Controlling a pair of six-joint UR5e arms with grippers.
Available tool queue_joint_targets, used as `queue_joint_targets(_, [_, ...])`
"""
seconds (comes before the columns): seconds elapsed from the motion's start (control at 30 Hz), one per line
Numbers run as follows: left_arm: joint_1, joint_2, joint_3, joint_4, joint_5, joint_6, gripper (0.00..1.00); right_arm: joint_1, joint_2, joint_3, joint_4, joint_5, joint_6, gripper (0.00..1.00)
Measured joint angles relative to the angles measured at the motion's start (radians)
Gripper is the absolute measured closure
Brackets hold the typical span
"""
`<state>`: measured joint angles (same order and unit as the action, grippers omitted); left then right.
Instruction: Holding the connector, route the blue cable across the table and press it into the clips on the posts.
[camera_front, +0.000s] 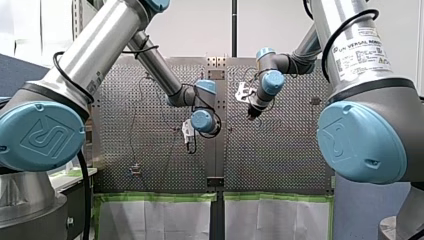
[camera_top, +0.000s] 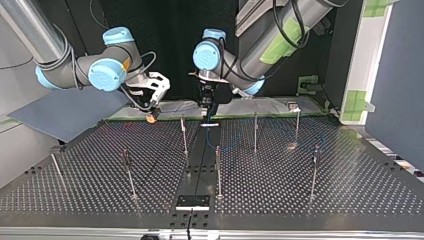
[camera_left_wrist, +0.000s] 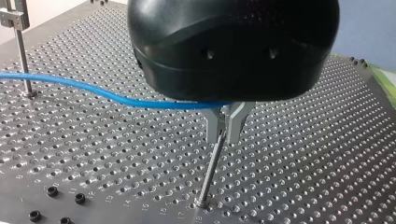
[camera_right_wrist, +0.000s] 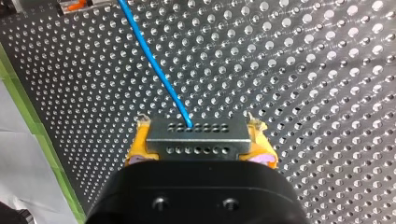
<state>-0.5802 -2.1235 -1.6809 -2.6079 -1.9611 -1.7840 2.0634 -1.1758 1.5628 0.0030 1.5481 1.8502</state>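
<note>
At the table's (camera_top: 325, 200) far edge, in the top view, the right pincer (camera_top: 150, 118) is hanging just above the perforated surface, left of ctr. The left pincer (camera_top: 208, 114) is pointing straight down near it, over the ctr seam. The two are not touching.

In the right wrist view, the right pincer's yellow pads (camera_right_wrist: 138, 145) are clamping a grey metal connector (camera_right_wrist: 196, 138) from both sides. The blue cable (camera_right_wrist: 154, 60) is leaving the connector's upper row of holes and running away over the table. It is heading toward a small orange-and-grey fitting (camera_right_wrist: 74, 4) at the far side, w/ a strip of green tape (camera_right_wrist: 28, 116) edging the table beside it.

In the left wrist view, the left pincer's metal fingers (camera_left_wrist: 237, 122) are standing narrow, almost together, at the top of a thin post (camera_left_wrist: 211, 170). The cable is sweeping in past a second post (camera_left_wrist: 21, 56) and vanishing under the black housing right where the fingers begin. As far as the view shows, they are nipping it there. The second post is carrying a small clip (camera_left_wrist: 11, 16) up top, and the cable is passing by its lower part. Whether cable and post are touching cannot be told.

Back in the top view, more posts are standing across the table, w/ faint blue slack lying btwn those right of ctr.
</note>
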Motion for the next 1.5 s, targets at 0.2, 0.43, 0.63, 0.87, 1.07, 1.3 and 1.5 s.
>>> queue_joint_targets(0.2, [0.0,0.0,0.0,0.0,0.0,0.0,0.89,0.0,0.0,0.0,0.0,0.0,0.0,1.0])
queue_joint_targets(0.43, [0.0,0.0,0.0,0.0,0.0,0.0,0.89,0.0,0.0,0.0,0.0,0.0,0.0,1.0])
queue_joint_targets(0.63, [0.0,0.0,0.0,0.0,0.0,0.0,0.89,0.0,0.0,0.0,0.0,0.0,0.0,1.0])
queue_joint_targets(0.87, [0.0,0.0,0.0,0.0,0.0,0.0,0.89,-0.004,0.004,0.001,-0.004,-0.001,0.001,1.0])
queue_joint_targets(1.07, [0.0,0.0,0.0,0.0,0.0,0.0,0.89,-0.013,0.012,0.002,-0.014,-0.002,0.002,1.0])
queue_joint_targets(1.3, [0.0,0.0,0.0,0.0,0.0,0.0,0.89,-0.015,0.014,0.003,-0.017,-0.003,0.002,1.0])
queue_joint_targets(1.5, [0.0,0.0,0.0,0.0,0.0,0.0,0.89,-0.037,0.045,-0.004,-0.04,-0.021,-0.005,1.0])
